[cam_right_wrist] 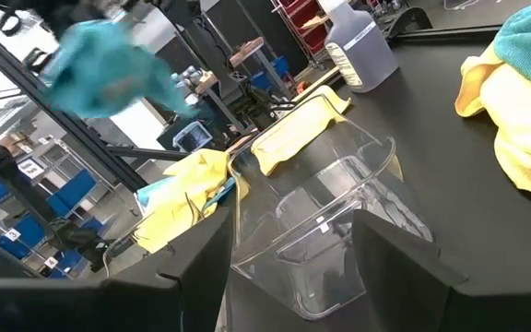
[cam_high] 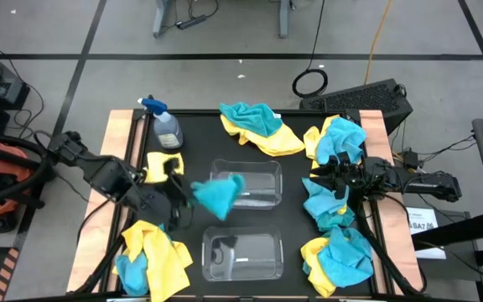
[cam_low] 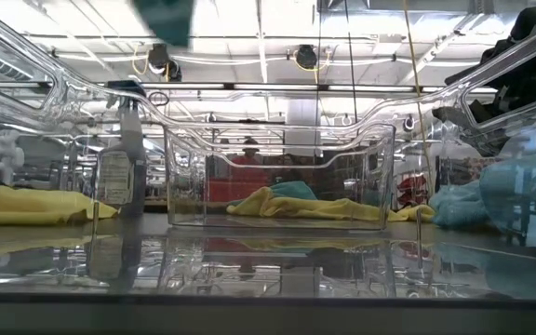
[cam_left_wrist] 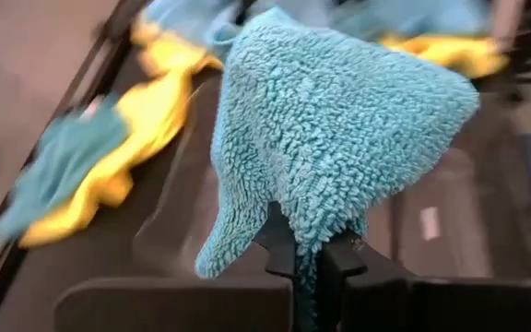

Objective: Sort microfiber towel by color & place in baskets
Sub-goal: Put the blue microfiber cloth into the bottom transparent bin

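Observation:
My left gripper (cam_high: 189, 195) is shut on a teal-blue towel (cam_high: 219, 197), held in the air at the left end of the far clear basket (cam_high: 262, 172). The low view shows only the towel's lower tip (cam_low: 166, 19). The towel covers the middle of the left wrist view (cam_left_wrist: 330, 138). A second clear basket (cam_high: 243, 256) stands nearer. My right gripper (cam_high: 325, 180) is open and touches nothing. It waits at the table's right side among towels and faces the far basket (cam_right_wrist: 330, 212). Loose yellow and teal towels lie in heaps around the table. My left gripper pinches a bunched part of the teal towel (cam_left_wrist: 313, 242) between its two fingers (cam_left_wrist: 279, 247), coming at a slant from the table's left side. The towel is lifted clear of the table and spreads out slack beyond the fingertips; how many layers are in the pinch I cannot tell.
A clear spray bottle with a blue trigger (cam_high: 166, 126) stands at the far left. Towel heaps lie at far centre (cam_high: 258, 126), far right (cam_high: 338, 138), right (cam_high: 325, 210), near right (cam_high: 342, 256) and near left (cam_high: 153, 252). A yellow towel (cam_high: 162, 164) lies under the left arm.

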Available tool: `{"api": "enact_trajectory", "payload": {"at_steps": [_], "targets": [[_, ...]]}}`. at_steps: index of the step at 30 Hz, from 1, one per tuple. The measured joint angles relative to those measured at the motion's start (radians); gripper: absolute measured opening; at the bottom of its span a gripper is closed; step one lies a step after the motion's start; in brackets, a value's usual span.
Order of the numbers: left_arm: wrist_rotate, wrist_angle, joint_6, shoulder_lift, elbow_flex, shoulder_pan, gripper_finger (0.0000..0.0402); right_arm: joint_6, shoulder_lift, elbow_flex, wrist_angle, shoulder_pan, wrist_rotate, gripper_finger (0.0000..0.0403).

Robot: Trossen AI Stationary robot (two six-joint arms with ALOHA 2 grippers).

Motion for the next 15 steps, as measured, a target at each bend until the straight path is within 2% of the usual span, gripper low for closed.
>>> {"api": "enact_trajectory", "payload": {"at_steps": [3,7,15], "targets": [[0.072,0.161,0.113,0.023,0.001,-0.023,0.0006,0.0,0.0,0.0,0.0,0.0,0.0,0.0215],[0.156,0.282,0.197,0.079,0.001,-0.046,0.0008,0.0,0.0,0.0,0.0,0.0,0.0,0.0215],[0.271,0.298,0.143,0.233,0.0,-0.042,0.001,0.0,0.0,0.0,0.0,0.0,0.0,0.0215]]}}
